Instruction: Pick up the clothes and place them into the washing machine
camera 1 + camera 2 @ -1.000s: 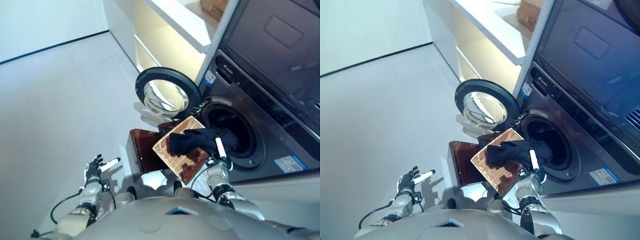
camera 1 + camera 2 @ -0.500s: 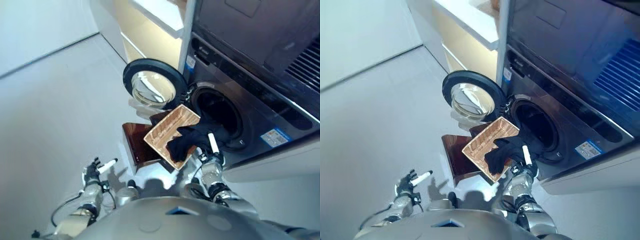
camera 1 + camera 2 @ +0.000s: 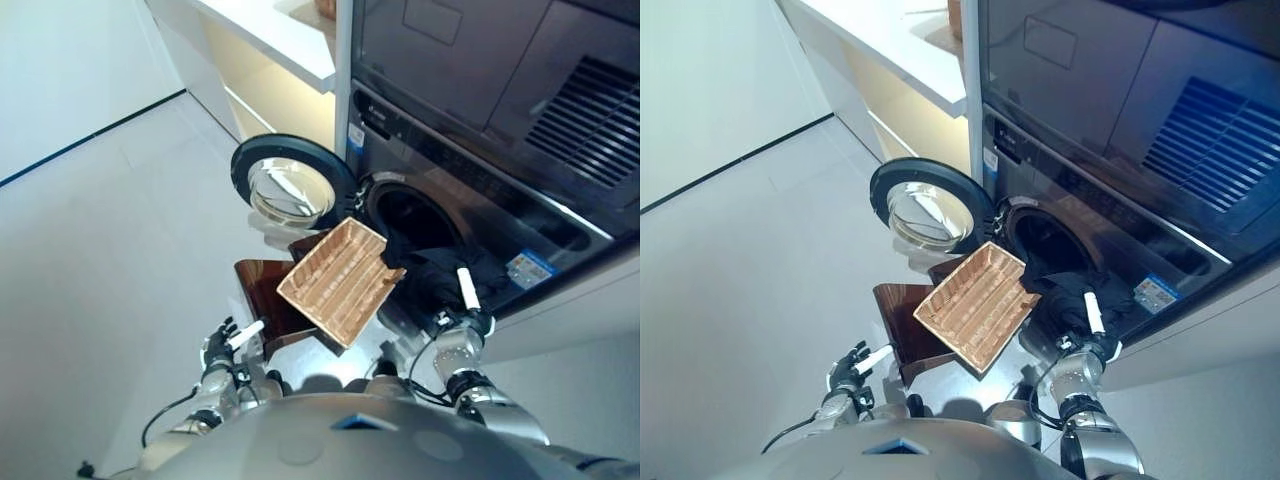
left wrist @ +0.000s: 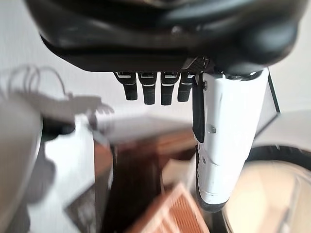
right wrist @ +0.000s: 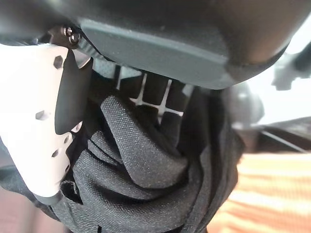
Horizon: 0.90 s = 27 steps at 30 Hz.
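Note:
A black garment [image 3: 437, 278] hangs bunched in my right hand [image 3: 462, 312], just below and in front of the washing machine's round drum opening [image 3: 415, 215]. In the right wrist view my thumb and fingers [image 5: 160, 104] are curled into the black cloth [image 5: 141, 170]. The woven basket [image 3: 340, 280] stands tilted on a brown stool [image 3: 265, 290], left of the garment and showing nothing inside. My left hand [image 3: 222, 345] hovers low at the left, fingers relaxed and holding nothing. The machine's round door [image 3: 290, 190] is swung wide to the left.
The dark washer front [image 3: 1110, 200] fills the right side, with a white counter [image 3: 270, 35] and cream cabinets behind the door. Pale floor [image 3: 90, 240] stretches to the left.
The camera has shifted. My right hand has carried the black garment off the basket to the right, toward the drum opening. The basket now shows bare.

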Tool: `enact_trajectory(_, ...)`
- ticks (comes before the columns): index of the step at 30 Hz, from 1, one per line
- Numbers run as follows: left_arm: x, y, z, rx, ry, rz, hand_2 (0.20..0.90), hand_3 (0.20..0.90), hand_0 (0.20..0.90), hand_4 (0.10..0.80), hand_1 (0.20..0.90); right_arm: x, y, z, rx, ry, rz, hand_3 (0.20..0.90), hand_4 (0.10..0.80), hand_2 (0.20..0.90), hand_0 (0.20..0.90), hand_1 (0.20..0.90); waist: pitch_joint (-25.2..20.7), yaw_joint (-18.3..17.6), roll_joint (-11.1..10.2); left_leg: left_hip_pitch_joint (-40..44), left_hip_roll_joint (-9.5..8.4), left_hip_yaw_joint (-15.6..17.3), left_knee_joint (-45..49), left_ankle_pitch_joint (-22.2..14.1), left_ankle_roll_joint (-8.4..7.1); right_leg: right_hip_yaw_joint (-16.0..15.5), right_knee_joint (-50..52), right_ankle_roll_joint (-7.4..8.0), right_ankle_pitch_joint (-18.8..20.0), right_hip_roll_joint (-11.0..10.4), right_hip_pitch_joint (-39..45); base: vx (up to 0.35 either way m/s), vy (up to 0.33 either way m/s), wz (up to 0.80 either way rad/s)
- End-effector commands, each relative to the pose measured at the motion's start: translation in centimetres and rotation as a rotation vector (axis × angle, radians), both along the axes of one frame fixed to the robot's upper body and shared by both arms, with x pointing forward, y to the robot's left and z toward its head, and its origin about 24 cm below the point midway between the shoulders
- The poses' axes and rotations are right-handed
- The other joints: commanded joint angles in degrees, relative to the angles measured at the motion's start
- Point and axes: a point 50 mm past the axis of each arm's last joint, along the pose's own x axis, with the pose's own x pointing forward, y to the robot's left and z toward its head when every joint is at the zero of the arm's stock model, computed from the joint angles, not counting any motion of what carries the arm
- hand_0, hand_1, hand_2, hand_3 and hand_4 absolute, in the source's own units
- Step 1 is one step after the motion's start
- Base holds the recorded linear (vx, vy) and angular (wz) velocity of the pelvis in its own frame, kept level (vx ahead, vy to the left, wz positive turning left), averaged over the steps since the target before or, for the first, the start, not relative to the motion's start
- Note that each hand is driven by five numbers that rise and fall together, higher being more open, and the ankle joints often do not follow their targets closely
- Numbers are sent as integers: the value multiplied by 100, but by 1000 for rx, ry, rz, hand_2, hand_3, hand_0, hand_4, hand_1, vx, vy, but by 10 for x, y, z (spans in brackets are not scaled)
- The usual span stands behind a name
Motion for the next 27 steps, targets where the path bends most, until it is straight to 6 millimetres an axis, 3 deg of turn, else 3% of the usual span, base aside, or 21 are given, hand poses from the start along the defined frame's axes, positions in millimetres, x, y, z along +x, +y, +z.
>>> enact_trajectory(1, 33, 26, 16, 101, -129, 3, 900, 900, 900, 800, 900, 59, 11, 34, -16, -231, 52, 200, 300, 200, 200, 200, -134, 192, 4, -228, -232, 40, -13, 138, -36, -205, 281, -276, -393, 398, 171, 76, 48, 1)
enact_trajectory(9, 25, 25, 14, 92, -120, 33, 900, 900, 900, 800, 900, 70, 14, 39, 3, -247, 40, 200, 300, 200, 200, 200, 50, 329, 19, -425, -359, 61, 430, -172, 115, -83, 544, -201, -403, 210, -29, 30, 69, -4)
enact_trajectory(10, 23, 29, 14, 93, -112, 42, 900, 900, 900, 800, 900, 72, 14, 40, 7, -252, 35, 200, 300, 200, 200, 200, 161, 354, 20, -446, -350, 30, 600, -284, 222, -47, 1251, -185, -476, 312, -372, -20, 41, -13)
enact_trajectory(12, 24, 32, 15, 99, -117, 49, 900, 900, 900, 800, 900, 77, 18, 44, 15, -272, 50, 200, 300, 200, 200, 200, 309, 345, 47, -462, -307, 20, 722, -343, 293, 21, 2042, -73, -497, 437, -801, -31, 44, -23)
enact_trajectory(13, 24, 32, 15, 99, -118, 49, 900, 900, 900, 800, 900, 77, 18, 44, 15, -273, 51, 200, 300, 200, 200, 200, 311, 346, 43, -471, -310, 24, 732, -349, 293, 29, 2076, -72, -512, 434, -823, 14, 20, -43)
enact_trajectory(14, 29, 35, 18, 111, -133, 37, 900, 900, 900, 800, 900, 81, 18, 47, 7, -284, 57, 200, 300, 200, 200, 200, 416, 231, 47, -465, -340, -123, 813, -350, 285, 328, 2121, -80, -584, 633, -1003, 31, 2, -41)
enact_trajectory(15, 29, 35, 18, 111, -133, 37, 900, 900, 900, 800, 900, 81, 18, 47, 7, -284, 58, 200, 300, 200, 200, 200, 424, 228, 51, -455, -336, -125, 815, -359, 284, 325, 2117, -81, -589, 636, -990, 116, -61, -30)
enact_trajectory(16, 32, 34, 19, 108, -147, 41, 900, 900, 900, 800, 900, 83, 16, 49, -8, -285, 61, 200, 300, 200, 200, 200, 406, 215, 47, -409, -330, -185, 746, -375, 249, 475, 1636, -128, -541, 525, -1064, 133, -163, 13)
enact_trajectory(17, 38, 33, 20, 104, -168, 49, 900, 900, 900, 800, 900, 83, 16, 50, -12, -286, 63, 200, 300, 200, 200, 200, 391, 224, 12, -376, -300, -215, 714, -419, 169, 476, 1144, -125, -348, 252, -1114, 182, -222, 24)
enact_trajectory(18, 41, 32, 21, 100, -174, 51, 900, 900, 900, 800, 900, 83, 16, 50, -13, -289, 68, 200, 300, 200, 200, 200, 382, 207, -11, -330, -246, -270, 720, -478, 134, 447, 906, -116, -209, 135, -1085, 164, -214, 20)
enact_trajectory(20, 46, 33, 22, 97, -187, 67, 900, 900, 900, 800, 900, 78, 17, 46, -2, -275, 57, 200, 300, 200, 200, 200, 340, 141, -136, -181, -204, -360, 695, -546, 88, 651, 784, -128, -163, 240, -944, 174, -191, 15)
enact_trajectory(23, 44, 31, 22, 89, -188, 86, 900, 900, 900, 800, 900, 74, 18, 43, 11, -276, 51, 200, 300, 200, 200, 200, 228, 120, -220, -172, -37, -367, 801, -598, -24, 609, 765, -174, -167, 366, -853, 146, -226, 23)
enact_trajectory(24, 47, 24, 22, 57, -209, 75, 900, 900, 900, 800, 900, 69, 16, 41, 15, -286, 27, 200, 300, 200, 200, 200, 227, 100, -274, -375, 151, -400, 1491, -531, -163, 449, 652, -282, -208, 457, -564, 106, -203, 13)
enact_trajectory(25, 47, 24, 21, 57, -209, 75, 900, 900, 900, 800, 900, 68, 16, 41, 15, -286, 27, 200, 300, 200, 200, 200, 230, 82, -263, -398, 160, -426, 1538, -553, -170, 424, 641, -287, -204, 466, -547, 106, -310, 50)
enact_trajectory(26, 44, 20, 19, 39, -203, 75, 900, 900, 900, 800, 900, 67, 14, 41, 15, -287, 16, 200, 300, 200, 200, 200, 384, 114, -280, -728, 37, -690, 2219, -391, -154, 338, 643, -421, -238, 534, -410, -5, -108, 60)
enact_trajectory(27, 44, 20, 19, 38, -203, 75, 900, 900, 900, 800, 900, 67, 14, 41, 15, -287, 16, 200, 300, 200, 200, 200, 388, 103, -274, -750, 34, -706, 2260, -409, -151, 324, 645, -420, -241, 534, -406, -3, -134, 58)
